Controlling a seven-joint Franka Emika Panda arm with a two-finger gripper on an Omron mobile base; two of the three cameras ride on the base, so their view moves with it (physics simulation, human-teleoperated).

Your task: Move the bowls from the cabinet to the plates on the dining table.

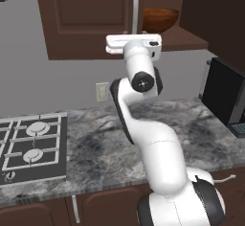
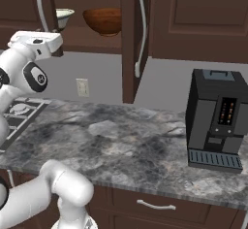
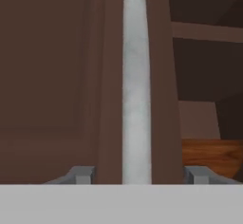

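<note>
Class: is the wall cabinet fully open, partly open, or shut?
Partly open: one door stands ajar, exposing the wooden bowl on the shelf.

Even, soft rendered light; hand view blurry.

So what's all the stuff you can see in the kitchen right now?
Wooden bowl: one, reddish-brown, on the cabinet shelf.
Second bowl: one, pale inside, on the same shelf, left of the wooden one in the right base view.
Cabinet: one, dark brown, on the wall, one door open.
Silver handle: one long bar on the closed door, between the finger tips in the hand view.
Coffee machine: one, black, on the counter.
Counter: one, grey marbled stone.
Gas hob: one, dark, set in the counter.
Wall socket: one, cream.
Gripper: one, fingers apart around the handle.
</note>
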